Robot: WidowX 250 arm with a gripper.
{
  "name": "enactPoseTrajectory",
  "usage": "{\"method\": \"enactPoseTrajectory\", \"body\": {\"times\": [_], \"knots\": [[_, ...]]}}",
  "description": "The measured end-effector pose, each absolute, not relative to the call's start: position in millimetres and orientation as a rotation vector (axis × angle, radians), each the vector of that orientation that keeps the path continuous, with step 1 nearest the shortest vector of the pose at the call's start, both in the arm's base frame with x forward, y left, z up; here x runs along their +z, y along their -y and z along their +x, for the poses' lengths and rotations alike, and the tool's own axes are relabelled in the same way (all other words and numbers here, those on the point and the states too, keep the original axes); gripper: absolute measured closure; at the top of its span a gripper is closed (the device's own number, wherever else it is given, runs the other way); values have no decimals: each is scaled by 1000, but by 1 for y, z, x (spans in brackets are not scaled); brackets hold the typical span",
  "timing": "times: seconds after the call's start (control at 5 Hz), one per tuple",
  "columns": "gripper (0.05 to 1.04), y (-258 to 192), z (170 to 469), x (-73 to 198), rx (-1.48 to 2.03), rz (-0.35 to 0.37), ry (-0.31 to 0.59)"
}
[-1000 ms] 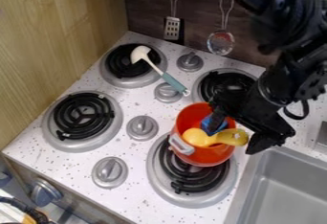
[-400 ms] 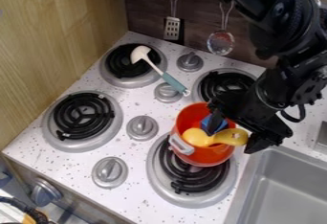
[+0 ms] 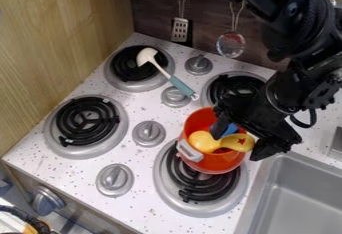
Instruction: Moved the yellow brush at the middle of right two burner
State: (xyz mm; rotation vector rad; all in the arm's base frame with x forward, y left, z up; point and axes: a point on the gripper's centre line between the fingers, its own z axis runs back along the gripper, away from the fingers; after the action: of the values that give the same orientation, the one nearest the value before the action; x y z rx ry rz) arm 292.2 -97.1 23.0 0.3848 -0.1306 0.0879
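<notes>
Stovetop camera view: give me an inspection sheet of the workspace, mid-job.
Surface: white speckled stovetop, four coil burners.
Job's things: yellow utensil in the orange pot, leaning toward its right rim; pot overlaps the back of the near right burner.
Clutter: blue item in pot; white spoon with teal handle across the far left burner.
Gripper: at the pot, fingers apart.
Cables: black loop beside gripper; black cable lower left.
Surroundings: sink at right; spatula and strainer hanging behind.
</notes>
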Motion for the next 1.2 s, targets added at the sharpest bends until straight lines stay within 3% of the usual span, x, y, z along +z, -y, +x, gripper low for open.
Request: {"method": "enactPoseTrajectory", "body": {"times": [0.8, 1.0, 1.2], "knots": [[85, 91, 297, 39, 100, 456, 129], [133, 89, 298, 38, 100, 461, 135], [413, 87, 295, 36, 134, 468, 141]]}}
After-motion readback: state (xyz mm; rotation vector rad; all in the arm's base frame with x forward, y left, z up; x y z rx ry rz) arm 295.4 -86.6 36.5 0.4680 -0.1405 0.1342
